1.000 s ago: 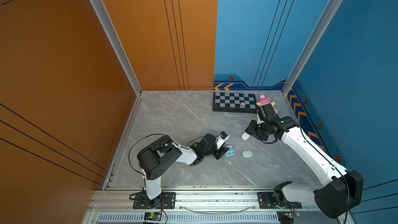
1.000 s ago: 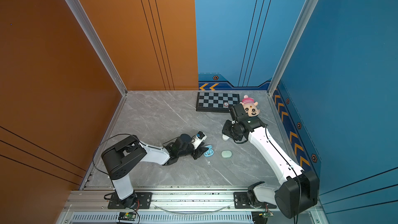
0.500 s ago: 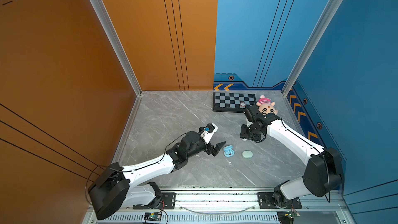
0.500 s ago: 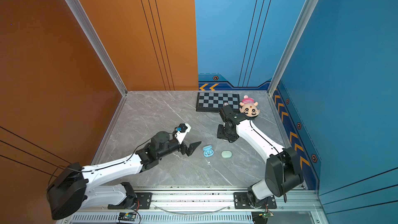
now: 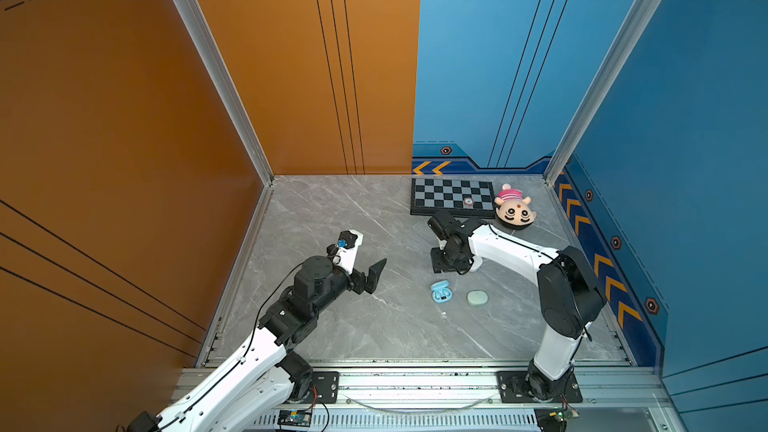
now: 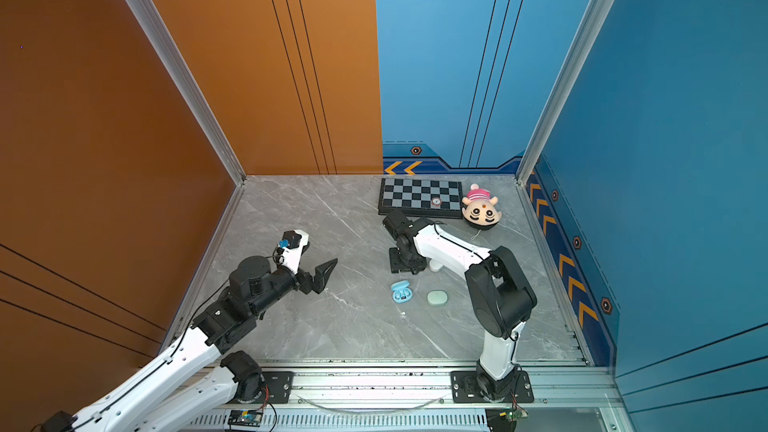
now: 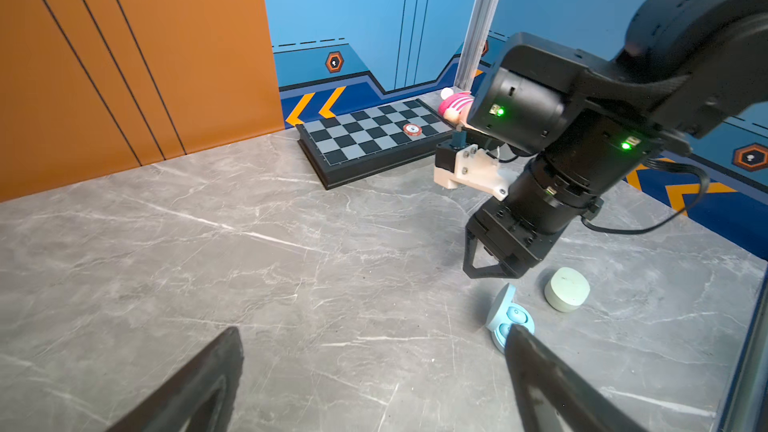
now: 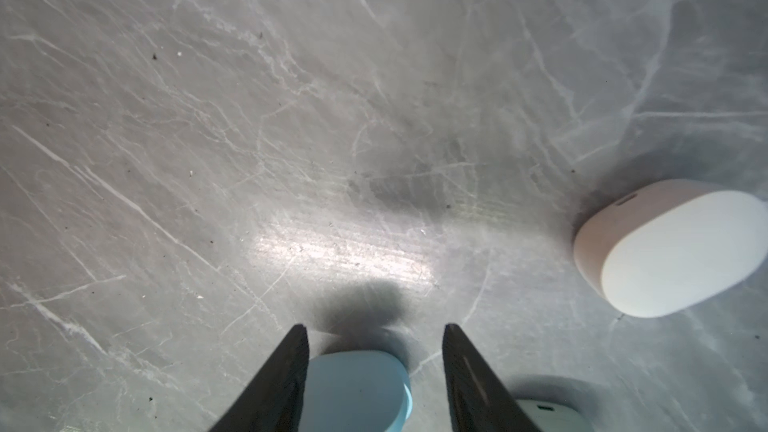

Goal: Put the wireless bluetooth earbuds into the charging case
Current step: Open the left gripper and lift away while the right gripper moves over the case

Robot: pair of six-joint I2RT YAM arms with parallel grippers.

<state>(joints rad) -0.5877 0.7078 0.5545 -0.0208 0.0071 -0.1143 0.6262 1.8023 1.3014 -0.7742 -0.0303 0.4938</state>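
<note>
A pale blue charging case (image 5: 441, 291) (image 6: 401, 291) lies open on the grey floor. Two pale blue earbuds (image 7: 515, 317) sit in its wells, with the lid standing up behind them. A closed mint case (image 5: 477, 297) (image 7: 567, 288) lies right beside it. A closed white case (image 8: 673, 251) lies partly under my right arm. My right gripper (image 5: 446, 263) (image 7: 492, 268) points down just behind the blue case (image 8: 357, 388), open, fingers either side of the lid without touching. My left gripper (image 5: 365, 263) (image 7: 374, 334) is wide open and empty, off to the left of the blue case (image 7: 509, 320).
A chessboard (image 5: 453, 198) with a red chip (image 5: 468, 201) lies at the back by the blue wall. A plush head (image 5: 515, 211) lies right of it. A tiny white speck (image 5: 444, 313) is on the floor in front of the blue case. Walls close in on three sides.
My left gripper has drawn back leftward from the blue case and opened wide. My right gripper has moved left from the white case to behind the blue case, its jaws widening.
</note>
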